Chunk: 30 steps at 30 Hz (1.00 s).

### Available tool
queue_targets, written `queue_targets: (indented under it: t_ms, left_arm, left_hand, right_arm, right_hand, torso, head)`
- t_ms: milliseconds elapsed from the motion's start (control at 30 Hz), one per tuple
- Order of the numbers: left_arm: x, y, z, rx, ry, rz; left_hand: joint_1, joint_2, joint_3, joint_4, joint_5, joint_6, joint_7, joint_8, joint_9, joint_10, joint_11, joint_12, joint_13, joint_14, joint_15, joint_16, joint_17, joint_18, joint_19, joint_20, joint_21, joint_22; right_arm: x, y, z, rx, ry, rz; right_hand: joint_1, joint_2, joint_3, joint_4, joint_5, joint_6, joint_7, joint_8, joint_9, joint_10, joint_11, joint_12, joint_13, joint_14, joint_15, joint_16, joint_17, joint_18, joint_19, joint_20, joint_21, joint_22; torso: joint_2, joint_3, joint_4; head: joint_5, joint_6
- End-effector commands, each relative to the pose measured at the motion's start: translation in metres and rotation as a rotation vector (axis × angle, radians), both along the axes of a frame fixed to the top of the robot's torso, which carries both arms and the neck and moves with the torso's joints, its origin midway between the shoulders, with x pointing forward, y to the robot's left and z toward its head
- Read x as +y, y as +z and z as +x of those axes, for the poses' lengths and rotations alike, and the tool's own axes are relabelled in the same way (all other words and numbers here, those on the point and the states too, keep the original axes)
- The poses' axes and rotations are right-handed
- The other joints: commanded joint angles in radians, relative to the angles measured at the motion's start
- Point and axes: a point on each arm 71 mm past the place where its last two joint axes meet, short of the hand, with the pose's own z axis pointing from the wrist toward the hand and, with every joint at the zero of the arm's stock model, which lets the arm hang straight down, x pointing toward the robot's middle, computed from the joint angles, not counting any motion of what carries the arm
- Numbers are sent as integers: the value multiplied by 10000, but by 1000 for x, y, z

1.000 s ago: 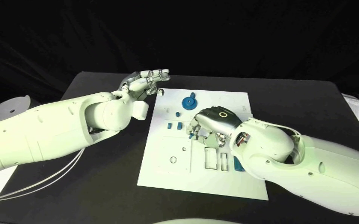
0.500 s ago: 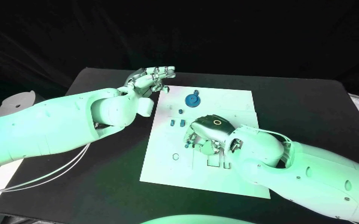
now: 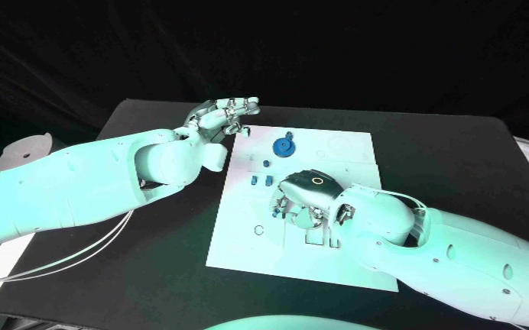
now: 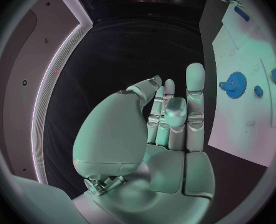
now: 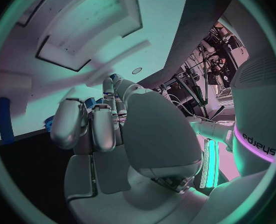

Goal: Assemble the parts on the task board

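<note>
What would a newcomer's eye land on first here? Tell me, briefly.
The white task board in the middle of the black table, with the right hand held over its centre. Next, the blue gear near the board's far edge, and the left hand raised just off the board's far left corner.
</note>
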Motion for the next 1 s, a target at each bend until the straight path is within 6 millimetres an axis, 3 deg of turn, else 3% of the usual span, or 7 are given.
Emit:
queue_targets:
  t_ms: [33,267,467,567,1000]
  left_arm:
    - [-3,1,-1,-55,-242,-85]
    - [-3,1,-1,-33,-271,-88]
    - [-3,1,-1,10,-282,-75]
    - [-3,1,-1,31,-296,-72]
    - [-1,0,-1,51,-370,-22]
  left_hand:
    - [-2,41,-59,-22,-27,-74,5,31,-15,-76,23,42,15,20,21,-31,-14,100,17,6,-63,-11]
    - [-7,41,-67,-23,-26,-84,7,29,-15,-89,25,46,15,7,24,-46,-48,105,7,8,-92,-36]
    - [-7,41,-67,-23,-26,-84,7,29,-15,-89,25,46,15,7,24,-46,-48,105,7,8,-92,-36]
    - [-15,39,-81,-27,-28,-99,12,26,-16,-111,30,52,15,-6,27,-57,-75,110,-6,11,-125,-62]
    - [-33,36,-106,-28,-42,-123,20,22,-17,-142,40,64,16,-20,35,-61,-93,114,-22,16,-163,-90]
  right_arm:
    - [2,-4,-3,195,209,-478]
    - [5,-11,-1,415,72,-928]
    - [3,-12,2,239,-270,-775]
    - [2,-11,3,102,-365,-585]
    - [-7,1,-2,-323,-330,280]
  right_hand:
    - [-132,-18,60,-12,44,25,29,18,10,21,80,-65,-2,569,44,46,8,70,-10,49,5,-12]
    - [-463,-161,-12,27,49,-246,122,-96,-31,-237,180,-141,-35,554,152,19,-33,89,-60,121,-50,-89]
    - [-872,-500,-204,67,56,-1233,583,-97,-263,-1568,596,-116,-52,472,503,-193,-295,216,-380,423,-560,-821]
    - [-955,-569,-339,6,50,-1642,700,-92,-340,-2085,728,-40,-30,360,590,-505,-656,371,-685,556,-1102,-1579]
    - [-890,-603,-440,-123,68,-1714,639,-46,-324,-2236,708,142,2,309,582,-688,-886,427,-750,584,-1299,-1822]
  torso:
    - [3,-5,1]
    - [-2,-12,-1]
    - [-1,-9,10]
    - [-6,-10,13]
    - [0,3,0]
  head:
    - [0,-7]
    - [-16,-7]
    - [-37,-4]
    - [-35,2]
    - [-44,14]
